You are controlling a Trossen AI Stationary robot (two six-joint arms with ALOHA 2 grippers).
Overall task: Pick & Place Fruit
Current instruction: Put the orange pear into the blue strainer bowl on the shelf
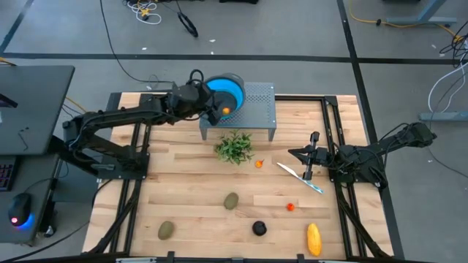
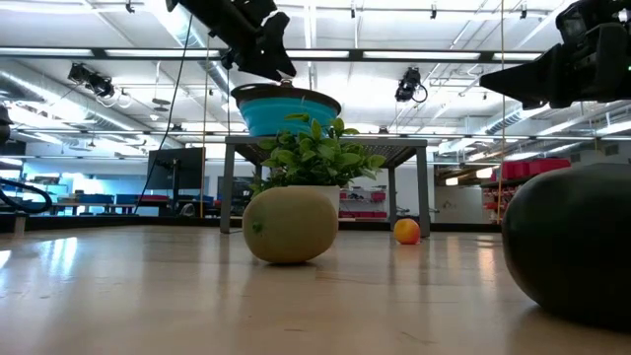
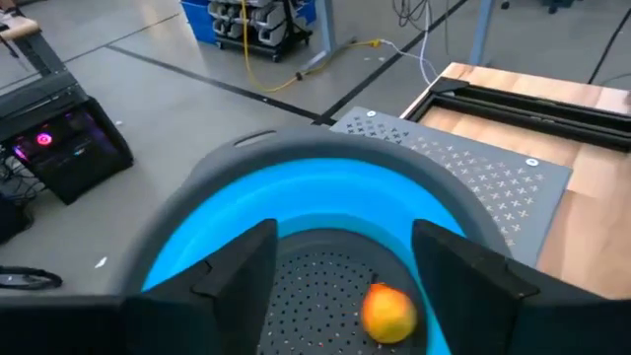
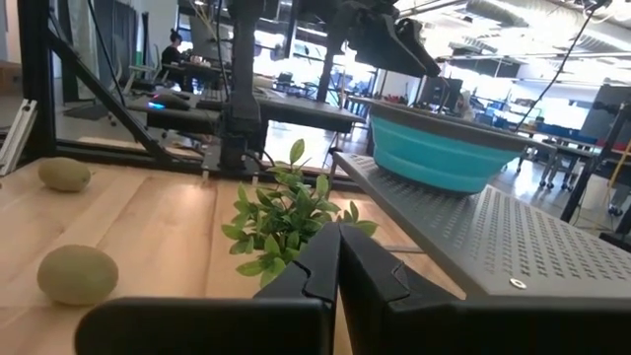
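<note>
Sitting in the blue bowl (image 3: 296, 207) on the grey stand (image 1: 256, 102), one small orange fruit (image 3: 387, 313) is the only piece delivered, by my judgement. Above it hangs the left hand (image 3: 343, 271), fingers spread and empty. Left on the worktop (image 1: 190, 190) are two olive-green ovals (image 1: 231, 200), a black ball (image 1: 259, 228), a yellow oblong (image 1: 314, 239), and tiny orange (image 1: 259, 164) and red (image 1: 290, 207) pieces. Over the worktop's right side waits the right hand (image 1: 306, 153), closed on nothing.

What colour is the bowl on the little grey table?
Bright blue inside with a grey rim; the bowl shows best in the left wrist view.
</note>
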